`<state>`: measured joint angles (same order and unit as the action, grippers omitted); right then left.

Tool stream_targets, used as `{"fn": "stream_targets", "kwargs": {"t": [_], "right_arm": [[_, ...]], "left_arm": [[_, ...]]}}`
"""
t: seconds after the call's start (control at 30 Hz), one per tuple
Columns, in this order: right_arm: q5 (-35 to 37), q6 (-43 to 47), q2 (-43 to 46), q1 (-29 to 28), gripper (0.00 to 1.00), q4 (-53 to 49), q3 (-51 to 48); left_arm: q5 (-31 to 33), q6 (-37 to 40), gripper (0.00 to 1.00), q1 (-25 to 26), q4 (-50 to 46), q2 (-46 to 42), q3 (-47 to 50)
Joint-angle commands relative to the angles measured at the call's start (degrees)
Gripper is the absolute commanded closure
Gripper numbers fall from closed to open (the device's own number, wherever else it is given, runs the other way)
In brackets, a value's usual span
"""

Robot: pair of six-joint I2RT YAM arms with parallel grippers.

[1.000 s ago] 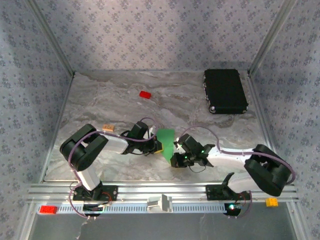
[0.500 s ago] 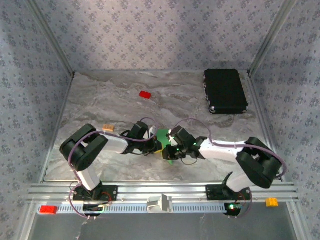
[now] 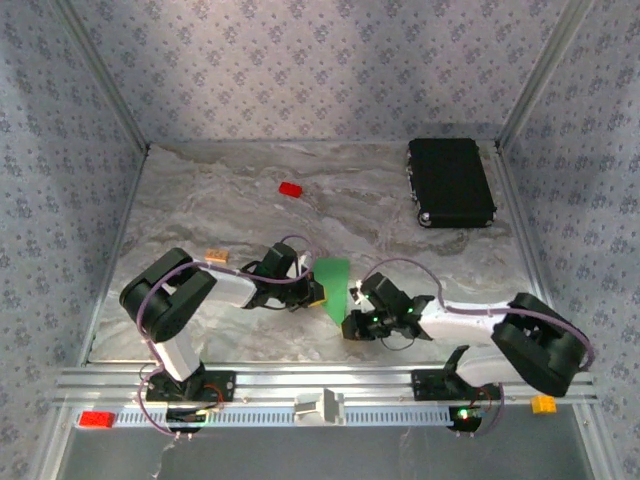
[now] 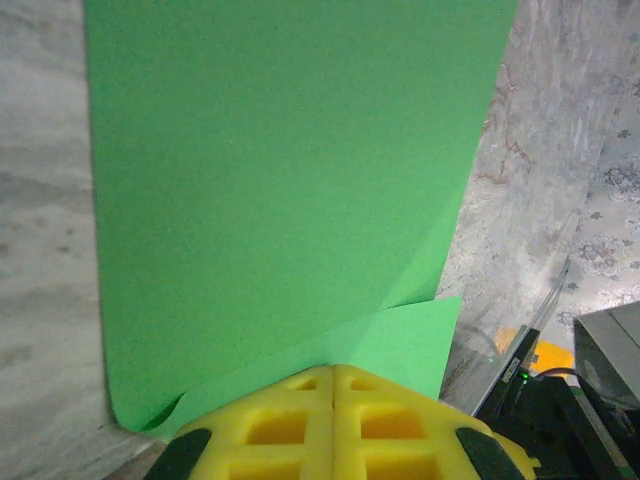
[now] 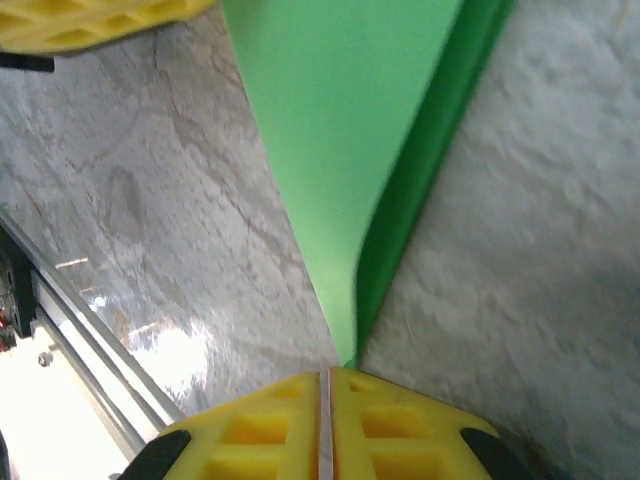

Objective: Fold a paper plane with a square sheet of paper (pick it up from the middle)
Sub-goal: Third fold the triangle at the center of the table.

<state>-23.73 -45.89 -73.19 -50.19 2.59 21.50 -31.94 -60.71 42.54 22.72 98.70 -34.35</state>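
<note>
Your left claw (image 4: 333, 372) is clenched on the square sheet of paper (image 4: 290, 180); its yellow fingers meet with no gap and the green sheet spreads away from them, a small diagonal flap lying just in front of the fingertips. Your right claw (image 5: 325, 375) is slightly open; the narrow green point runs straight to the gap between its fingers, but it is not yet pinching that tip.

From above, the sheet sits near the middle of the table (image 3: 200, 200), close to the near edge and between the two claws. It is no longer a flat square; it narrows to a point toward the right claw, and the right wrist view shows a second, darker layer under the top one along one long edge.

I judge that you are partway through; some early folds are in, but you have no slim dart yet, with no centre ridge or wings that I can make out; most of the creasing looks left to do.

As for containers, the black case (image 3: 452, 182) lies shut at the far right of the table, well apart from the paper; you cannot see what is inside. A small red block (image 3: 290, 188) lies loose on the table, in no container.
</note>
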Motion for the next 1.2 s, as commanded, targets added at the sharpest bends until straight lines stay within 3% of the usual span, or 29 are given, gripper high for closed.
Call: {"fn": "stream_targets", "kwargs": {"t": [0.0,0.13,0.5,0.73,1.0,1.17], "right_arm": [[-0.42,-0.52,5.08,0.31,0.87,-5.23,2.2],[0.21,0.83,4.75,1.65,0.87,-5.43,6.43],[-3.42,-0.18,-11.57,4.39,0.87,1.71,11.44],[-2.73,-2.17,-14.14,4.65,0.95,1.43,5.39],[-1.06,-3.24,-14.77,4.68,0.96,0.16,5.13],[-0.9,-3.57,-15.81,4.69,0.96,0.39,6.22]], "left_arm": [[3.03,0.44,1.0,0.09,-3.02,1.25,0.77],[3.16,0.45,1.0,0.16,-3.02,0.82,0.93],[2.84,0.59,1.0,0.25,-2.64,1.04,0.51],[1.77,1.4,0.99,0.22,-3.02,0.07,-1.11],[2.38,1.22,0.96,1.02,-5.89,-5.8,-3.02],[2.29,-0.2,0.96,3.27,-4.69,-4.73,-2.08]]}}
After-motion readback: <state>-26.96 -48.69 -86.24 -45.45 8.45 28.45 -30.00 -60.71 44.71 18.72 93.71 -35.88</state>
